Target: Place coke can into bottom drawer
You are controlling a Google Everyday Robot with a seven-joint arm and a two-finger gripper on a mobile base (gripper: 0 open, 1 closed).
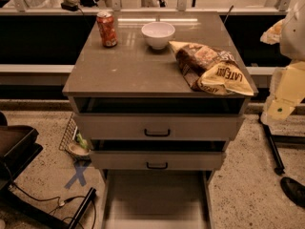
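Observation:
The coke can (106,28), red-orange with a silver top, stands upright at the back left of the cabinet top (128,68). The bottom drawer (155,199) is pulled out toward the camera at the foot of the cabinet; its flat floor holds nothing. My gripper (281,106) is at the right edge of the view, beside the cabinet's right side well above the height of the top, well away from the can and holding nothing that shows.
A white bowl (158,34) stands right of the can. A chip bag (212,68) lies on the top's right side. Two drawers with black handles (157,132) sit above the open one. A dark object (16,147), cables and a blue tape cross (77,175) are on the floor at the left.

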